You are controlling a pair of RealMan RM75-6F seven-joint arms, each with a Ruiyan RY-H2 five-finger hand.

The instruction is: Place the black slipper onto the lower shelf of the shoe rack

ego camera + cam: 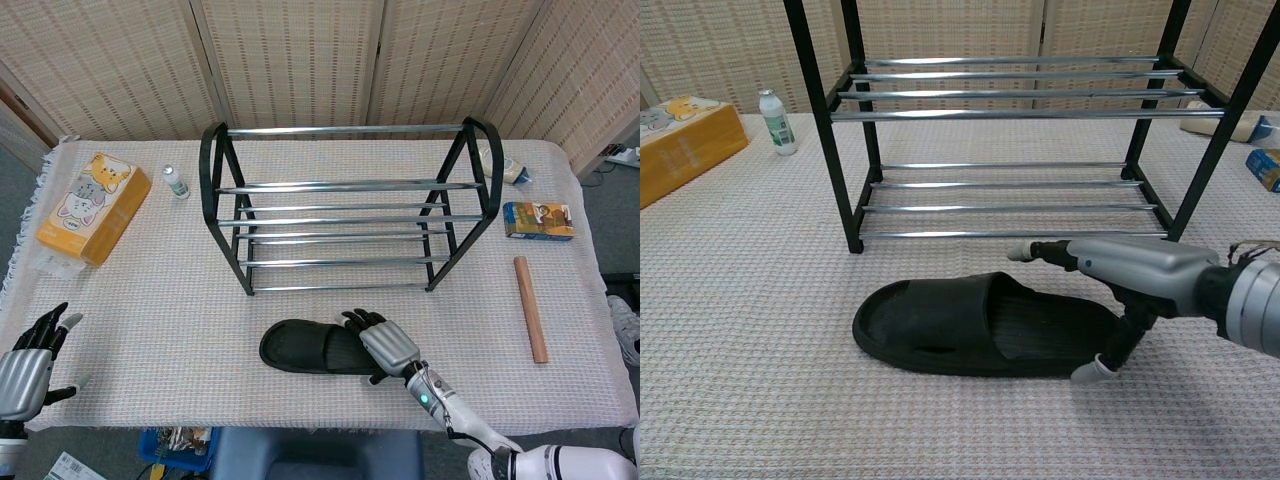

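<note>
Matt rubbery black slipper [980,325] beside shiny chromed metal shoe rack [1010,185].
</note>
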